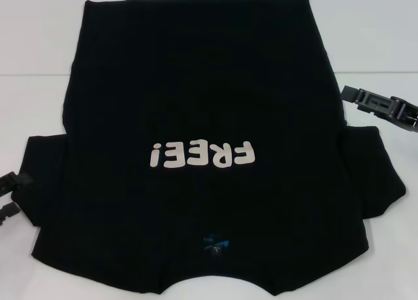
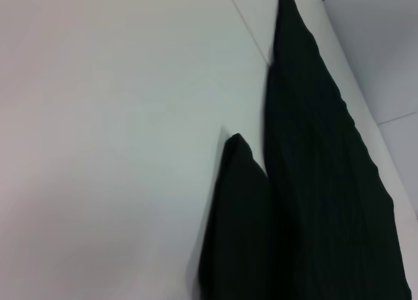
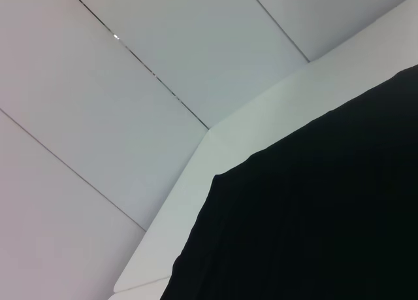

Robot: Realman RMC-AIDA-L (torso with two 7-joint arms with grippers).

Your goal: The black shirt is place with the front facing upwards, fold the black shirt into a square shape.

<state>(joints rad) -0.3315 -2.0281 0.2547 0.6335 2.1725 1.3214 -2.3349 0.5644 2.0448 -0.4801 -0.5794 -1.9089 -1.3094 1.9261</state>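
Observation:
The black shirt [image 1: 196,104] lies flat on the white table [image 1: 39,65], front up, both short sleeves spread. Its white "FREE!" letters [image 1: 201,155] read upside down from the head view. The small blue neck label [image 1: 215,243] is at the near edge. My left gripper [image 1: 16,194] sits at the far left, just outside the left sleeve, open and holding nothing. My right gripper [image 1: 346,94] hovers at the right, just beyond the right sleeve beside the shirt's side. The left wrist view shows a sleeve [image 2: 238,228] on the table. The right wrist view shows a shirt corner [image 3: 326,215].
White tabletop shows on both sides of the shirt and beyond its hem. In the right wrist view the table's edge [image 3: 196,182] meets upright pale wall panels.

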